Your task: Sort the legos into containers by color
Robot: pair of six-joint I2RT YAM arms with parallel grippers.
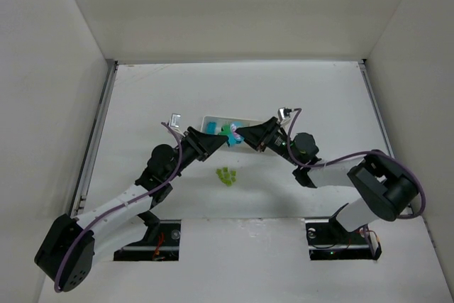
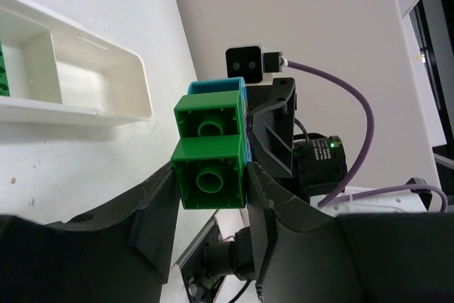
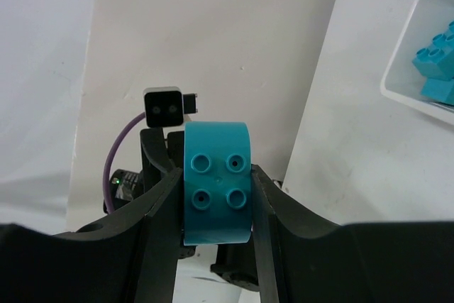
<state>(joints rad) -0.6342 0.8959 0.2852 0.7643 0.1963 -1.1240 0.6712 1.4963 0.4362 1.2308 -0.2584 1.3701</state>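
1. Left pincer is clenched on the green bricks. Right pincer is clenched on a cyan brick. From the left wrist view cyan shows right behind the green, so it looks like one stuck stack, held in the air between both arms over the tray at mid-worktop.
2. Risk: a partial split. The left fingers pinch only the lower green brick and the upper one sticks out past them. A twist could snap it off and drop it.
3. Risk: fling. If the stack pops apart suddenly, a piece may jump past the tray onto the worktop, or fall into the wrong compartment. Cyan bricks in tray fill one compartment and a green brick in tray sits in another, so a mix-up is easy.
4. Risk: collision. The pincers sit nose to nose, very near each other. A bad pull angle could knock the fingers together or snag the purple cable.
5. Risk: scatter. The pale yellow-green bricks lie loose on the worktop, on the near-edge side of the tray and right below the arms. A low sweep would spread them.
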